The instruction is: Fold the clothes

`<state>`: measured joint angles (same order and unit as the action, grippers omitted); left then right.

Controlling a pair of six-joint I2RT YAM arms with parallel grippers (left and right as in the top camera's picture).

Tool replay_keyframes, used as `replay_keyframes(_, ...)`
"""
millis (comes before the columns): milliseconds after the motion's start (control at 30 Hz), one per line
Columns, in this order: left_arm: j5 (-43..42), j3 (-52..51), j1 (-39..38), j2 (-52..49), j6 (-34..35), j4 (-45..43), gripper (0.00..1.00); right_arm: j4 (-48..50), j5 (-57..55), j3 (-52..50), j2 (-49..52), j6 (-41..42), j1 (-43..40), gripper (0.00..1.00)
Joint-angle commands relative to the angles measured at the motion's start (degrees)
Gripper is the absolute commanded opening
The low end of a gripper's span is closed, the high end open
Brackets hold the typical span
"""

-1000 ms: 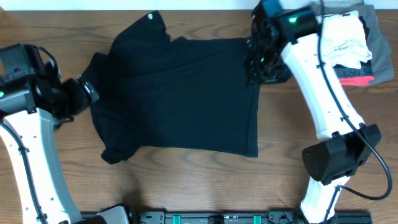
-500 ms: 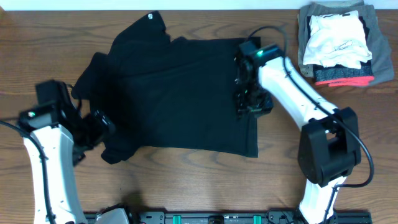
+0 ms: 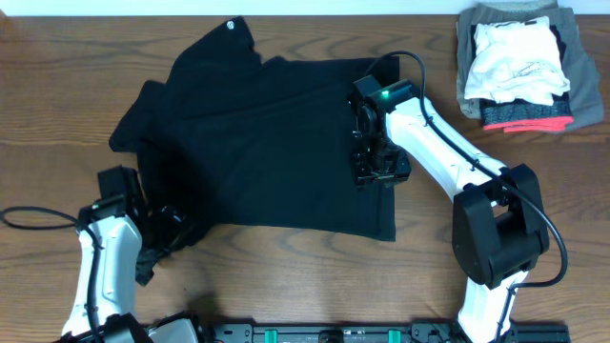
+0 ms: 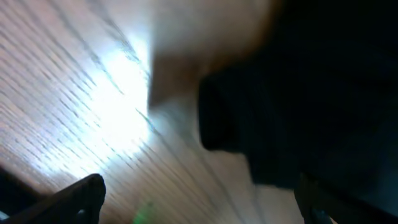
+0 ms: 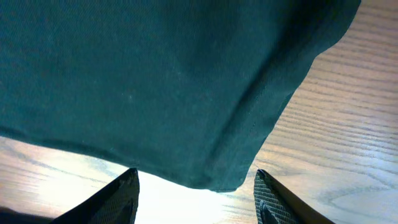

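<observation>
On the table (image 3: 305, 286), one black T-shirt (image 3: 276, 143), one folded stack (image 3: 515, 67)

Left arm (image 3: 100, 272): tucked low at near left.
Left gripper (image 3: 170, 231): jaws spread wide.
Right arm (image 3: 438, 157): extended inward from right.
Right gripper (image 3: 374, 173): pointing down, jaws partly apart.

Left arm (image 3: 103, 259) lower, right arm (image 3: 431, 143) onto T-shirt (image 3: 267, 152)

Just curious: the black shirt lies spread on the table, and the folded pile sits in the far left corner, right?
No: the overhead view shows the folded pile in the far right corner. The black shirt does lie spread on the table.
</observation>
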<state>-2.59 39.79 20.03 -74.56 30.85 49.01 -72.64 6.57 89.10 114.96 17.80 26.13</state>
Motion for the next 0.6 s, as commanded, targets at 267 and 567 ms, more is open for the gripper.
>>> replay_keyframes(267, 4.13, -6.25, 0.02, -1.11, 5.05, -12.13, 0.91, 0.22, -2.05, -0.20, 0.74, 1.07, 0.09, 0.56)
replay_keyframes(567, 3.65, -6.25, 0.02, -1.42, 4.98, -16.83, 0.06, -0.22, -1.84, -0.20, -0.39, 1.49, 0.04, 0.52)
